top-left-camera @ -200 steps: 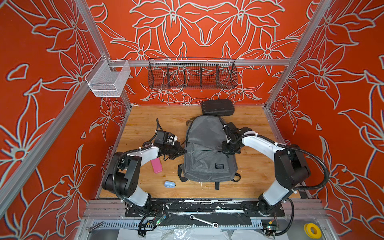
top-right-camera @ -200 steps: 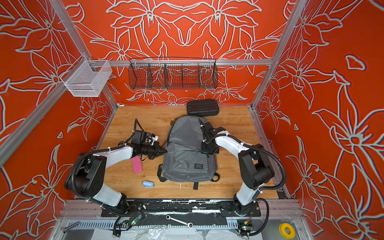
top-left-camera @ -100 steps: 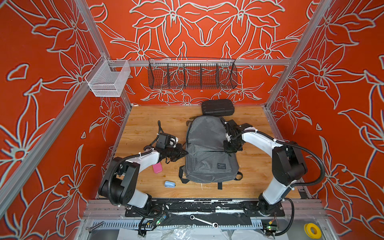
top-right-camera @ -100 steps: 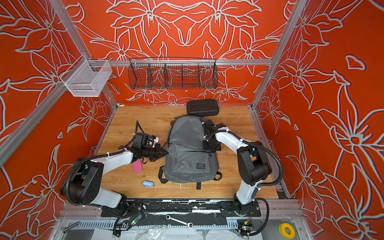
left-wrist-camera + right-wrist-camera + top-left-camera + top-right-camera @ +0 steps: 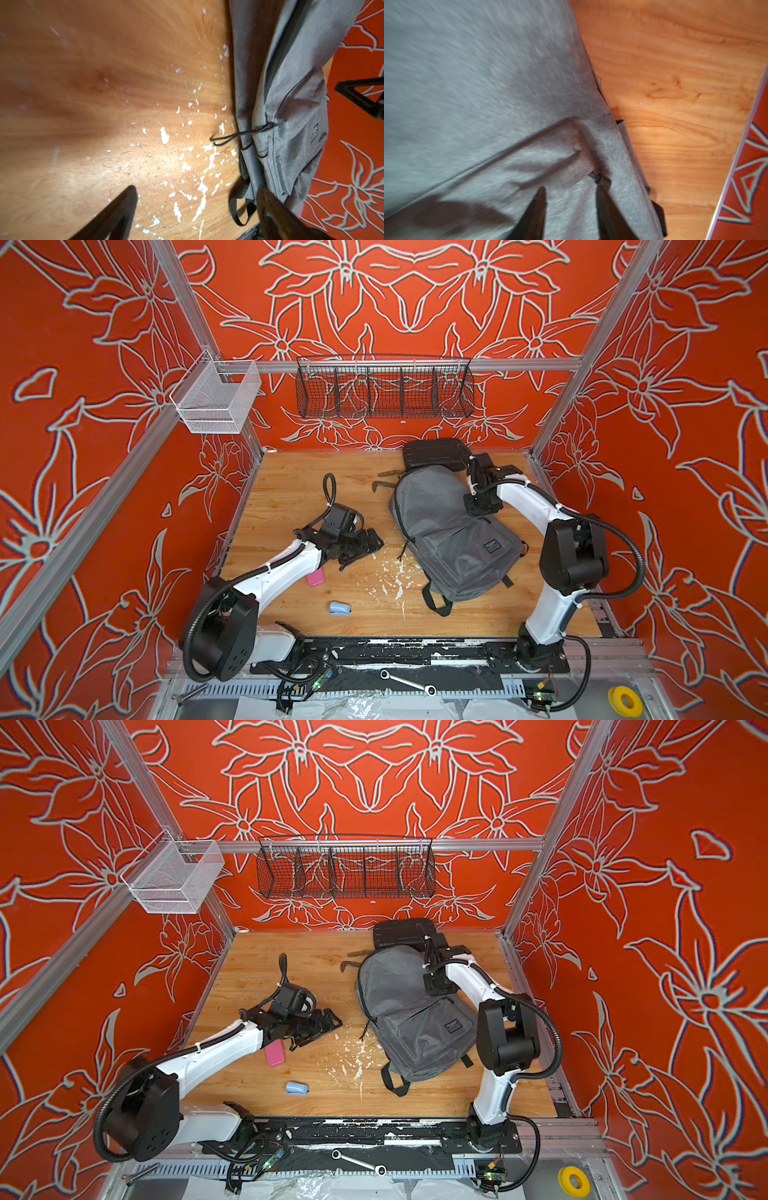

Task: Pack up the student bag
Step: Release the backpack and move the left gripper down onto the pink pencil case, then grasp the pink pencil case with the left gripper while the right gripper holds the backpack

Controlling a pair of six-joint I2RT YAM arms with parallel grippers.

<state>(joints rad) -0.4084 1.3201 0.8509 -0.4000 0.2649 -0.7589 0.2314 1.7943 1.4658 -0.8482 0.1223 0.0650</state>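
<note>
Grey heathered cloth takes up the right half of the wooden counter (image 5: 286, 497). The student bag (image 5: 440, 531) lies flat there with its front pocket up, turned at a slant. Its top is right up against a black ribbed case (image 5: 432, 454) by the back wall, and its straps trail toward the near edge.

The right gripper (image 5: 571, 188) hangs over the bag's upper part near its right edge. Its fingers are partly apart with only fabric beneath them, and a small zipper pull (image 5: 602, 179) sits just beside one fingertip, not gripped. The left gripper (image 5: 196, 190) lies low over bare wood to the left of the bag, spread wide and holding nothing.

White flecks (image 5: 390, 572) dot the counter between that gripper and the bag. A pink block (image 5: 316, 577) lies by the left arm, and a small pale blue object (image 5: 339, 608) sits nearer the front edge.
</note>
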